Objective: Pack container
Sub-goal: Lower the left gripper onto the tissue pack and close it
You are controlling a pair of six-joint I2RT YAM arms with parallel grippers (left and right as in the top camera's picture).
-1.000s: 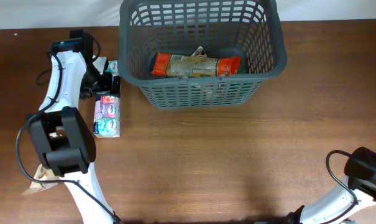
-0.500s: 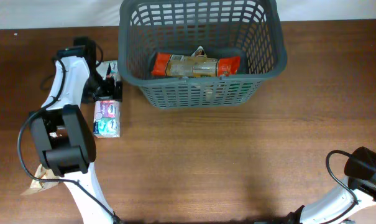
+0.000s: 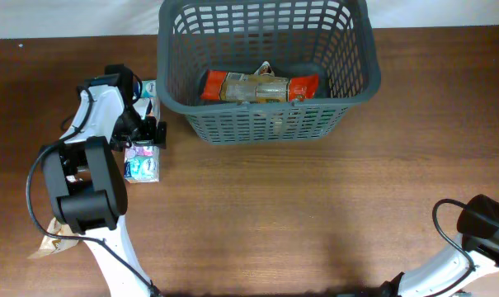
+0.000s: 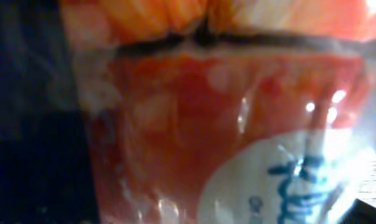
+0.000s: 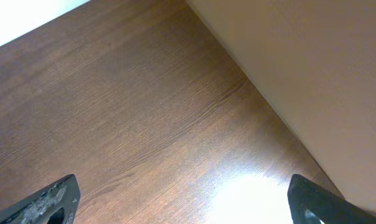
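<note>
The slotted dark grey plastic basket point(image 3: 265, 124) sits at twelve o'clock on the wood-grain table point(image 3: 315, 214), a crinkly orange packet point(image 3: 261, 87) inside, while at nine o'clock the left pincer point(image 3: 144, 132) stands spread wide over a glossy pack point(image 3: 142, 163) whose blue label writing blurs, and the right pincer point(image 5: 184, 208) gapes at five o'clock.

Left arm point(image 3: 80, 186) and right arm point(image 3: 484, 221) were white with black joints, loopy black cables (right hand point(image 5: 181, 200) fingertips point(image 5: 51, 199) looked scuffed).
</note>
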